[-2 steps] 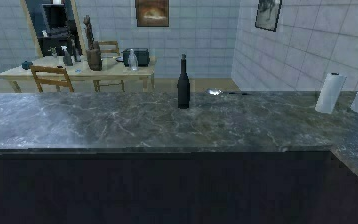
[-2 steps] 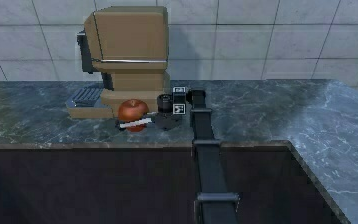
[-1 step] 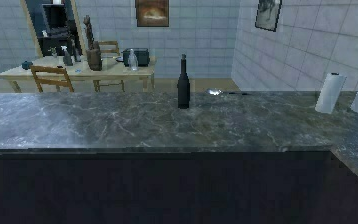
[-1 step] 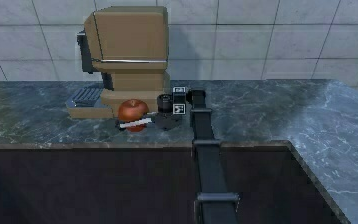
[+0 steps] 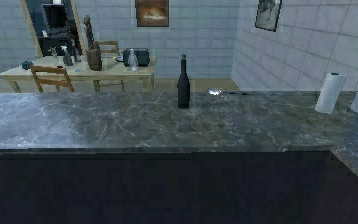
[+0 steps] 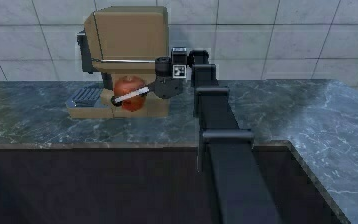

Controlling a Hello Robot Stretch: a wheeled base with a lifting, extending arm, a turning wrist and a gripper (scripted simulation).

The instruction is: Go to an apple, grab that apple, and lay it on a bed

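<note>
The apple sits right at my jaws, toward the arm side view's left, beneath a brown box; I cannot tell whether they grasp it.

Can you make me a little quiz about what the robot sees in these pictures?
1. True or false: a dark bottle stands upright on the counter.
2. Pick one. Where is the red apple?
A. on the counter, right by the brown box
B. on a chair
C. on the floor
3. Fill the gap: in the forward view, the white paper roll is on the picture's ____ side.

Key: 1 true; 2 A; 3 right.
</note>
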